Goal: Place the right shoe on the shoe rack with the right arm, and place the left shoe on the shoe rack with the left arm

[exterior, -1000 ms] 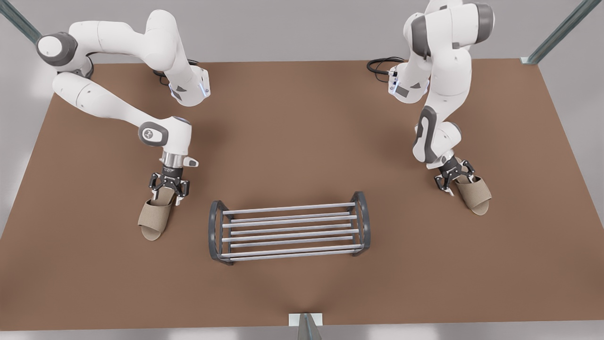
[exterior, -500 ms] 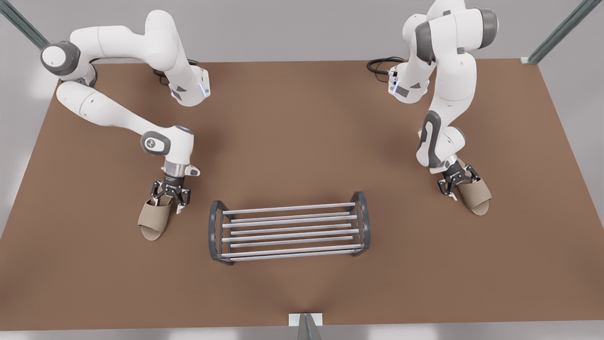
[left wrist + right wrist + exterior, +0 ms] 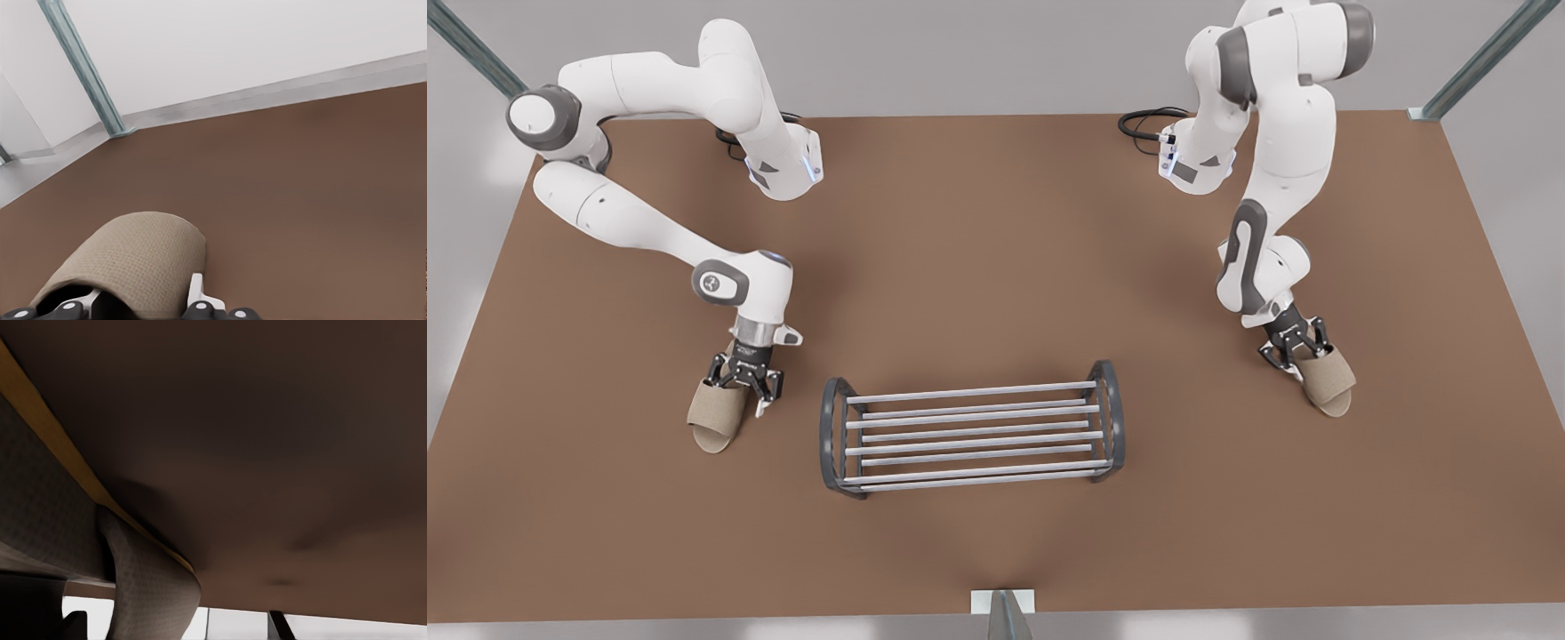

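Gripping stage only: left gripper point(image 3: 743, 384) and right gripper point(image 3: 1294, 349) each straddle a shoe's heel, jaws' closure impossible to tell, left shoe point(image 3: 717, 416) and right shoe point(image 3: 1327, 380) both on the table point(image 3: 978, 258), shoe rack point(image 3: 972, 433) between them bare, both placements outstanding.

The setting is a simulated robot test cell, not a lived-in room; a plain brown table point(image 3: 996, 249) fills the floor of the scene; two white arms are bolted at its far edge, with black cables point(image 3: 1143, 123) coiled by one base; bare pale grey walls surround it; slanted metal frame struts point(image 3: 1480, 60) stand at the corners; another strut point(image 3: 83, 70) rises beside the table edge in the left wrist view.
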